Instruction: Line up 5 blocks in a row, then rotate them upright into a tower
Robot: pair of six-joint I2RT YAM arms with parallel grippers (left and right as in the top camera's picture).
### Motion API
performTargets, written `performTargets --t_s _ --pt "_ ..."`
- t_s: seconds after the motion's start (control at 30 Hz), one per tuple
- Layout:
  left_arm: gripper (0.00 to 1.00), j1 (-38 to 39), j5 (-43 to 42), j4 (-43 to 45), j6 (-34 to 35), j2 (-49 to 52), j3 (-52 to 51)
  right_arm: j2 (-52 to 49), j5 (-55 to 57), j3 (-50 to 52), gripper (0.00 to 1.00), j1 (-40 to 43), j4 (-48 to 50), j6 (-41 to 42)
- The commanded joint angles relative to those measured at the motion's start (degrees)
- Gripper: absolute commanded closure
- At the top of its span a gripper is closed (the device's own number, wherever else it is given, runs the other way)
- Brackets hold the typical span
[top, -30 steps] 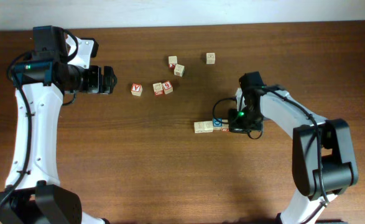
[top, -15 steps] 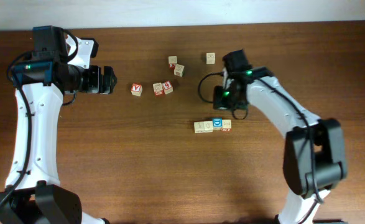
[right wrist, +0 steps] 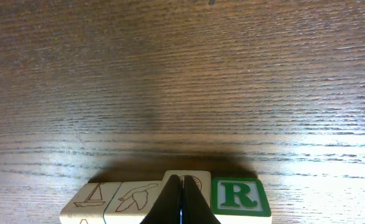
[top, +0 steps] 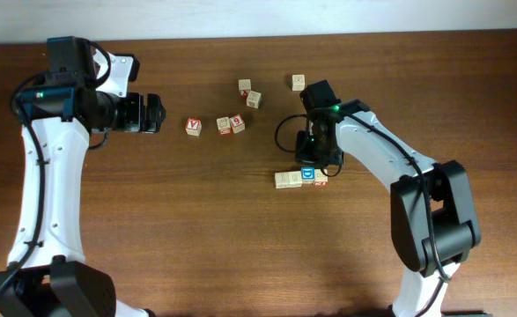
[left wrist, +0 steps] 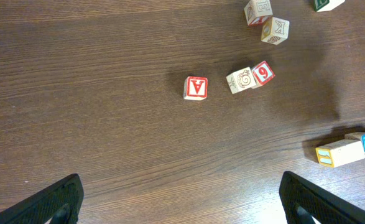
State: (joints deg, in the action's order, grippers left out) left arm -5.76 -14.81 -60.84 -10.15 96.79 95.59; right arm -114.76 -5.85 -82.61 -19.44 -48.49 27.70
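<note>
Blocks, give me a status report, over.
Left gripper open, well away from the blocks. Right gripper shut, empty, tips over the row of blocks. Other blocks scattered beyond, none touching the row.

The overhead view looks straight down on the whole surface (top: 196, 238). The left wrist view looks down from high up, catching the row of blocks (left wrist: 341, 151) at its right edge; the right wrist view faces that row closely.

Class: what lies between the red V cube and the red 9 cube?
One pale cube with a line drawing on top. It touches the red 9 cube and stands apart from the red V cube. The overhead and left wrist views both show it.
</note>
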Motion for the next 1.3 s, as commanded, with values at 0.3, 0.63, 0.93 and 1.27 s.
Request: performTargets --t_s 0.3,0.63,0.93,1.27 --pt "0.01 0.0 -0.5 0.1 0.3 0.2 1.2 -0.4 -1.2 2.0 0.96 -0.2 -0.2 -4.0" --pt "0.01 0.0 -0.5 0.1 0.3 0.2 1.2 -0.4 -3.9 1.9 0.96 0.0 2.6 -13.0" --pt "0.01 0.0 -0.5 0.1 0.3 0.2 1.2 -0.4 -1.3 -0.9 0.96 5.0 -0.8 -7.7" --pt "0.01 0.0 -0.4 0.1 0.3 0.2 1.2 -0.4 -1.0 -0.9 0.96 4.8 -3.3 -14.3"
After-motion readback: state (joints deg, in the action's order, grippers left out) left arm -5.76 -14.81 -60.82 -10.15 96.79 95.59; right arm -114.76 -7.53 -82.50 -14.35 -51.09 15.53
